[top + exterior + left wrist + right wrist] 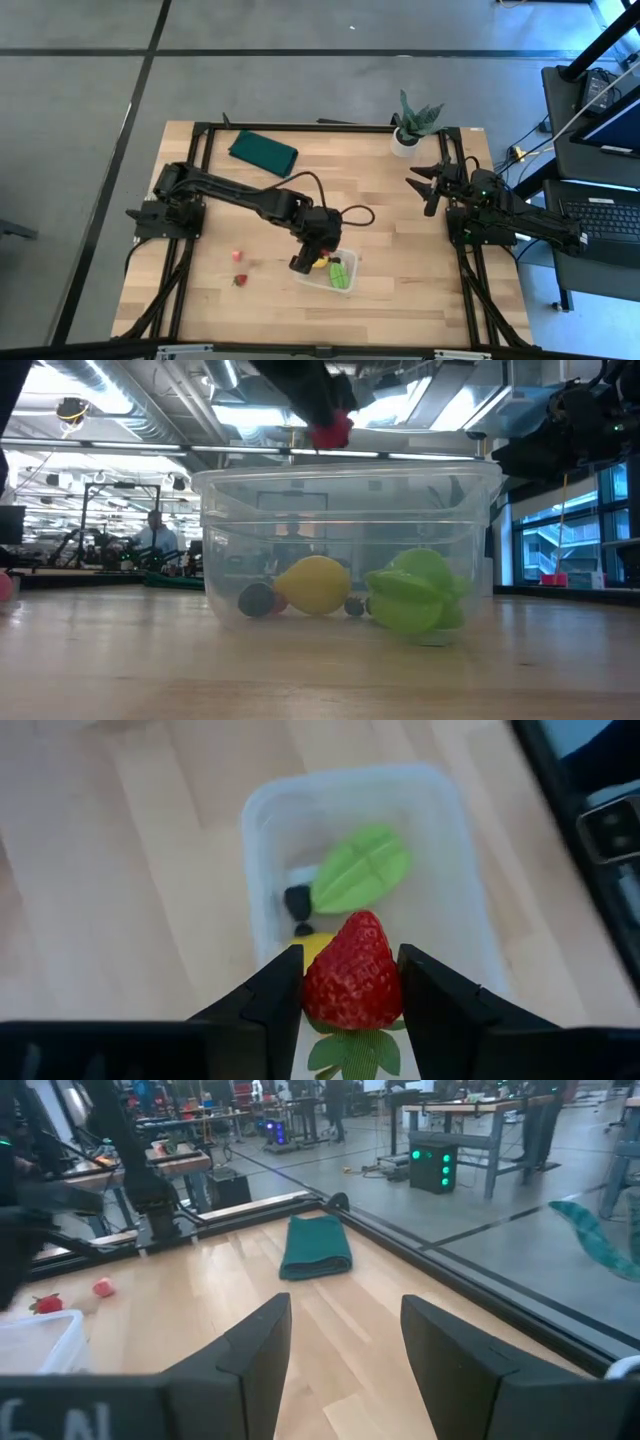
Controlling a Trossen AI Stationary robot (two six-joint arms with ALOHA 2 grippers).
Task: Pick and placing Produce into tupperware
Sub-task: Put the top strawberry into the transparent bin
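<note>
On the table (400,200), one clear tupperware (352,281) already holds a light green piece (360,870), a lemon (312,584) and at least two dark berries (256,599). The left gripper (352,982) pinches one strawberry (352,975) above the tub. One more strawberry and a pink piece wait beside it. The right gripper (345,1335) idles, spread, near the potted plant (412,125).

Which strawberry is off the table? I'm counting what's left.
The strawberry clamped in the left hand above the tupperware; another strawberry lies on the table.
</note>
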